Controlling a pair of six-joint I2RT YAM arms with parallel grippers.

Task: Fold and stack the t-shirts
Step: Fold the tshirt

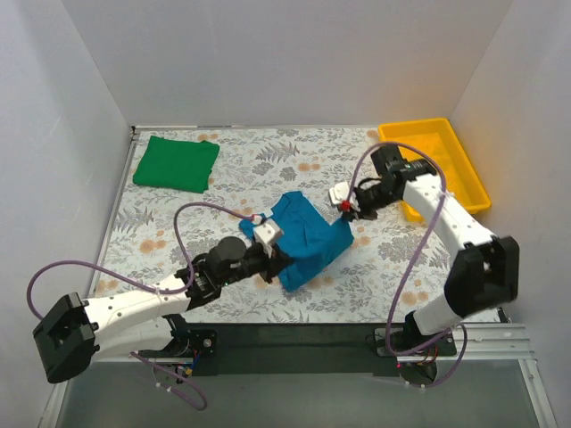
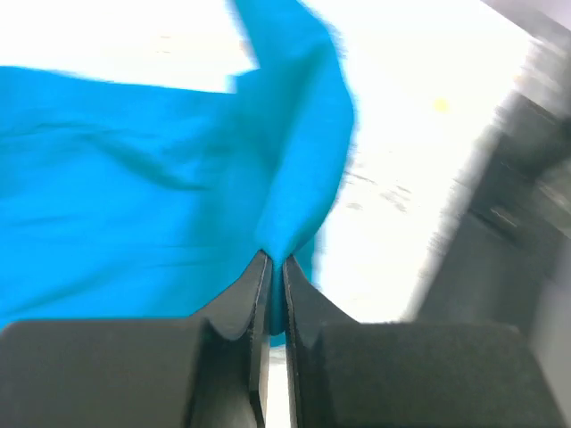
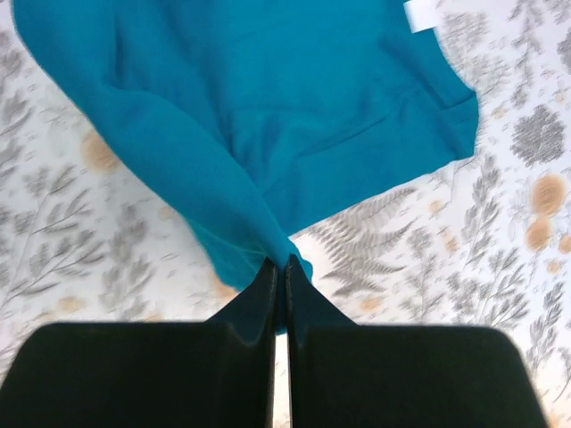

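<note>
Top external view: the teal-blue cotton t-shirt (image 1: 308,239) lies bunched and partly folded at the middle of the table, and both arms meet it from opposite sides. The left gripper (image 1: 279,259) sits at the shirt's near-left edge, with its jaws pressed together on a pinch of the fabric. In the left wrist view the two fingertips (image 2: 275,260) are parted only by the thin fold of teal cloth (image 2: 134,178) rising between them. The right gripper (image 1: 346,212) is at the shirt's right corner. In its wrist view the jaws (image 3: 278,263) are likewise closed tight on a drawn-up edge of the shirt (image 3: 268,107), and the rest spreads flat beyond with a small white label (image 3: 417,16) at the far edge.

The left wrist picture is heavily blurred. The background is washed out white, and a dark shape at its right side cannot be made out. From above, the left wrist hides part of the shirt's near-left edge, so the pinch itself is not visible there.

The bright green t-shirt (image 1: 176,163) lies folded in a neat rectangle at the far-left corner, well apart from the teal one. The yellow plastic tray (image 1: 415,126) sits at the far-right corner, and the right arm crosses its near-left part. Bare floral table covering (image 1: 268,160) shows all round the teal shirt, widest toward the far edge and on the left. White walls close in the left, far and right sides.
</note>
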